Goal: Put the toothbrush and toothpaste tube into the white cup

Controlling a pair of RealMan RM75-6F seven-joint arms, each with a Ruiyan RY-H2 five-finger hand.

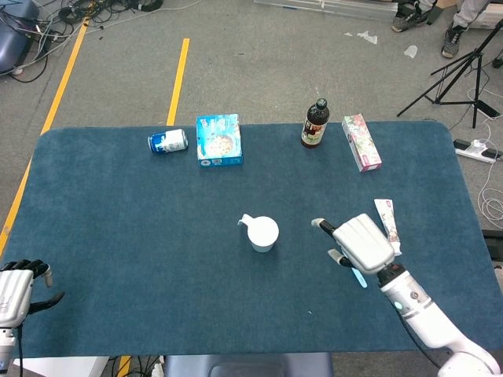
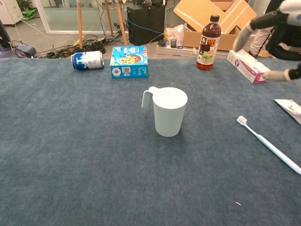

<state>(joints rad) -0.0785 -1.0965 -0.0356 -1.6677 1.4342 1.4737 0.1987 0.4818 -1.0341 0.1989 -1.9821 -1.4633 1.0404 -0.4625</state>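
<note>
A: Head view: right hand (image 1: pixel 363 243) hangs over the toothbrush (image 1: pixel 357 275), fingers spread, holding nothing. Most of the brush is hidden under it; only the handle end pokes out on its near side.
B: Toothpaste?
A: Toothpaste tube (image 1: pixel 387 218) lies flat just off the hand's outer side, partly covered by it. White cup (image 1: pixel 262 233) stands upright well off its inner side, nothing visible inside.
B: So step one, reach for the brush?
A: My read, no. Neither item is in the cup yet. Next move calls for carrying on to the white cup and grasping it.
B: Chest view help?
A: Barely. Hand is cut off at the top right corner, fingers apart above the brush. Tube is cropped at the edge.
B: Left hand?
A: Left hand (image 1: pixel 16 283) at the near table edge, fingers curled, holding nothing.
</note>
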